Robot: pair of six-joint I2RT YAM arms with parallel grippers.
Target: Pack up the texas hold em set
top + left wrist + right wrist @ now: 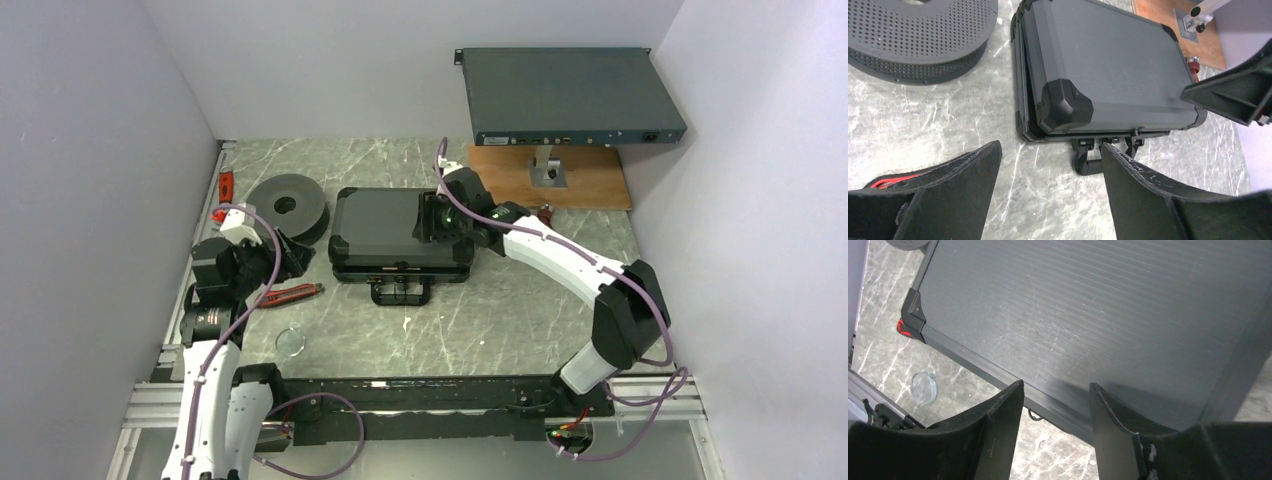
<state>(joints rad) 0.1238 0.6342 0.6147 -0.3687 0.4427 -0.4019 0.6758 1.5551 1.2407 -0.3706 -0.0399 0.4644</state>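
Observation:
The black briefcase (385, 225) lies flat mid-table with its lid down and its handle (400, 292) toward me. In the left wrist view the briefcase (1108, 65) shows a narrow gap along its left edge, and the handle (1088, 162) sits by my right fingertip. My left gripper (292, 256) (1050, 150) is open and empty, left of the case's front corner. My right gripper (440, 220) (1055, 387) is open and empty over the ribbed lid (1098, 305), near its front edge. Chips, cards, markers and button are hidden.
A dark grey spool (287, 205) (918, 35) lies left of the case. A red utility knife (295, 293) and a clear round dish (291, 341) (924, 386) lie front left. A grey rack box (565, 95) stands on a wooden board (590, 180) at the back right.

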